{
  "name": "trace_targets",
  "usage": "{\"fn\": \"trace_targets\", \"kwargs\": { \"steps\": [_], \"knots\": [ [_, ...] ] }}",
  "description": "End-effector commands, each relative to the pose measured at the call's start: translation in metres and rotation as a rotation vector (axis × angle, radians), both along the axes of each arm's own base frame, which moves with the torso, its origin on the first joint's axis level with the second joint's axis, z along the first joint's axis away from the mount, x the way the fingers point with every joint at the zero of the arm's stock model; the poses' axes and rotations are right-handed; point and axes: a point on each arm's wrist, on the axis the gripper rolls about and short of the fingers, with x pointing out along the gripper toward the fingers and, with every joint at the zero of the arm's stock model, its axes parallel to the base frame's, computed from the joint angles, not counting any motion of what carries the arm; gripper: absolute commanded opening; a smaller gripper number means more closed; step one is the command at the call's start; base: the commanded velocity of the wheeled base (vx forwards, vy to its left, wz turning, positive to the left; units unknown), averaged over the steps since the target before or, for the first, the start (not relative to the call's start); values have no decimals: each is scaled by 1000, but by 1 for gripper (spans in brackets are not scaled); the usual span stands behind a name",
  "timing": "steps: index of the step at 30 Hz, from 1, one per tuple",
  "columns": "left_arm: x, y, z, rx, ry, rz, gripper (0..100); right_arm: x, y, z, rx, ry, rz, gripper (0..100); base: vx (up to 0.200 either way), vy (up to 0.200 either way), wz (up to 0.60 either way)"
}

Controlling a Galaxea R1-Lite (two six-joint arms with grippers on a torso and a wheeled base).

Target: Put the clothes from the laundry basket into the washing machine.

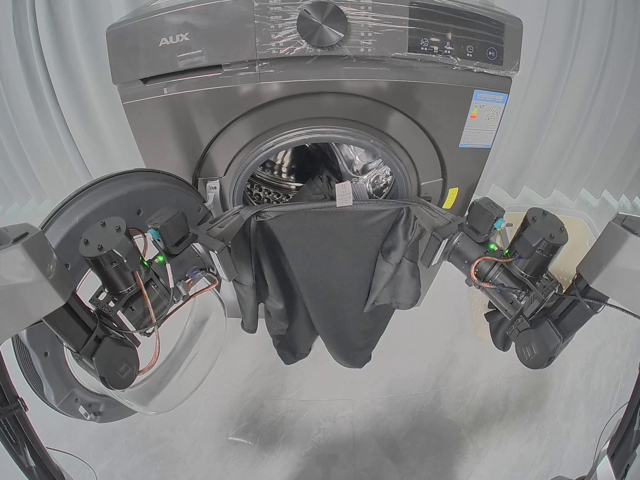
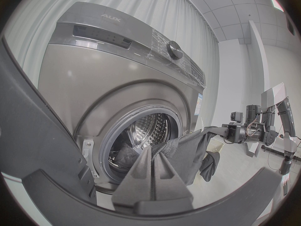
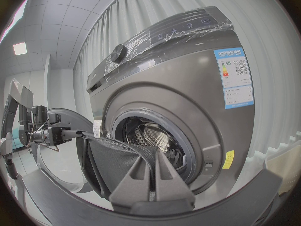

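The left gripper is at the left side, in front of the open door, and its jaws are clenched on one upper corner of a black garment. The wrist view shows the two dark fingers pressed together with the cloth between their tips. The right gripper is at the right side at about the same height, and its jaws are grasping the other upper corner in the same way.

The top edge of the garment is pulled almost straight between the two grippers. It runs across the lower part of the round opening of the washing machine, just in front of it. A small white tag stands up from the middle of this edge. The rest of the cloth hangs down in loose folds before the front of the machine, above the grey floor.

The door is swung fully open to the left, with its clear bowl turned to the room. Behind the stretched edge the shiny drum is visible, and another dark piece lies inside it. The front of the machine carries a blue sticker, and a round knob is on the top panel, which is under clear film.

The laundry basket, pale with small holes, stands on the floor to the right of the machine, behind the right arm. A white curtain hangs behind everything.
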Motion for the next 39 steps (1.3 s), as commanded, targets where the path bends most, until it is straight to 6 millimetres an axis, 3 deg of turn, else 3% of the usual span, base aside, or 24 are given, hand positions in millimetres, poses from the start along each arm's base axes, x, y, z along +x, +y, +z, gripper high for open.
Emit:
{"fn": "trace_targets", "kwargs": {
  "steps": [1, 6, 24, 39],
  "knots": [
    [-2, 1, 5, -3, -13, 1, 0, 4, 3, 6, 14, -27, 0, 0, 0, 0, 0],
    [-9, 4, 15, -10, -45, 2, 0, 4, 3, 17, 32, -64, 0, 0, 0, 0, 0],
    [-28, 7, 53, -60, -159, 2, 0, -22, 10, 56, 106, -150, -15, 0, 0, 0, 0],
    [-32, 8, 60, -70, -179, -2, 0, -28, 8, 66, 120, -172, -11, 0, 0, 0, 0]
  ]
}}
